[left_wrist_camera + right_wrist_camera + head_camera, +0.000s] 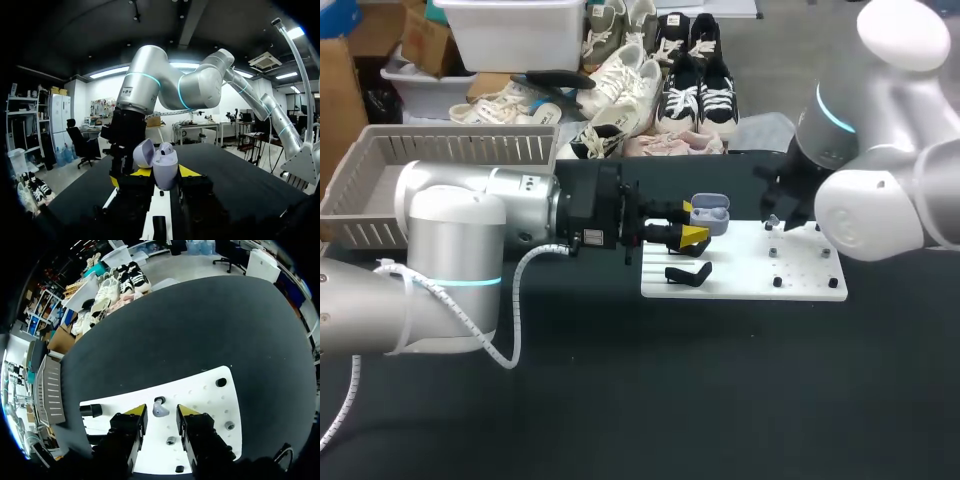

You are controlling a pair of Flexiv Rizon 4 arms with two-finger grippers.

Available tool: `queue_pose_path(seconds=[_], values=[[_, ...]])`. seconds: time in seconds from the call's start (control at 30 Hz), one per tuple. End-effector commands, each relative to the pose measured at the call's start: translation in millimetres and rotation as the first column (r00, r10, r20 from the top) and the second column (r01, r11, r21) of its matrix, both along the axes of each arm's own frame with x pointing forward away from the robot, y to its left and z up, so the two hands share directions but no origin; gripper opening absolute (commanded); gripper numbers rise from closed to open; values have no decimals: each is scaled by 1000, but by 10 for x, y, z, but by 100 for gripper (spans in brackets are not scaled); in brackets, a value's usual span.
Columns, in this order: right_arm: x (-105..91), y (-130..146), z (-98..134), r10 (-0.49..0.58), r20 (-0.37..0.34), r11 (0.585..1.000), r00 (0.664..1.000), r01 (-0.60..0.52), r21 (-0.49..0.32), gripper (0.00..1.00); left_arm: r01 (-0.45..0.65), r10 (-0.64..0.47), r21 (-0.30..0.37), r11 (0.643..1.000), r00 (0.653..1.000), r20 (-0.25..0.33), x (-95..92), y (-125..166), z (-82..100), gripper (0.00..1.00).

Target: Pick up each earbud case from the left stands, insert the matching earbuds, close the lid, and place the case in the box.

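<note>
My left gripper [692,236] is shut on an open lavender earbud case [710,214], held above the left part of the white board [800,262]. In the left wrist view the case [165,169] stands upright between the yellow tips, its lid [144,153] swung back, and one earbud [166,148] sits in it. My right gripper [776,222] hangs over the board's far right part. In its wrist view the right gripper [161,415] is open just above the board [210,400]. A lavender earbud [159,409] rests on a peg between its yellow tips, touching neither.
A black stand [688,272] lies on the board below the held case. Small pegs [777,281] stud the board's right half. A grey slatted basket [450,150] sits at the table's far left. Dark tabletop [720,390] stretches in front of the board.
</note>
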State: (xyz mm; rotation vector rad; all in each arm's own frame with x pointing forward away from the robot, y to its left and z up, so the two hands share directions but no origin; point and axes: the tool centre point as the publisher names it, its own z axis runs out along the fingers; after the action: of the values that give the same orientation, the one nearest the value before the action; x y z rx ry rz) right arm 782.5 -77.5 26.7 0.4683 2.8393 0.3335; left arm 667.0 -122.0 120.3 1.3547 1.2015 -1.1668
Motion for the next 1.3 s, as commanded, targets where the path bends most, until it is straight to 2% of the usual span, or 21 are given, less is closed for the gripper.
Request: queue_pose_path(seconds=[0.03,0.57,0.8,1.07,1.23,1.3], values=[[8,34,0,5,-2,1000,1000,-5,-1,36,-5,5,-1,1000,1000,1,-13,-2,0,0],[24,28,-7,0,-4,1000,1000,0,-6,35,-5,5,-1,1000,1000,1,-13,-2,0,0],[28,33,-10,0,-4,1000,1000,0,-13,29,-5,5,-1,1000,1000,1,-13,-2,0,0],[21,37,-35,0,-11,1000,1000,0,-20,28,-5,5,-1,1000,1000,1,-13,-2,0,0],[18,31,-35,-3,-11,1000,1000,3,-23,20,-5,5,-1,1000,1000,1,-13,-2,0,0],[18,25,-36,-5,-11,1000,1000,4,-25,6,-5,5,-1,1000,1000,1,-13,-2,0,0]])
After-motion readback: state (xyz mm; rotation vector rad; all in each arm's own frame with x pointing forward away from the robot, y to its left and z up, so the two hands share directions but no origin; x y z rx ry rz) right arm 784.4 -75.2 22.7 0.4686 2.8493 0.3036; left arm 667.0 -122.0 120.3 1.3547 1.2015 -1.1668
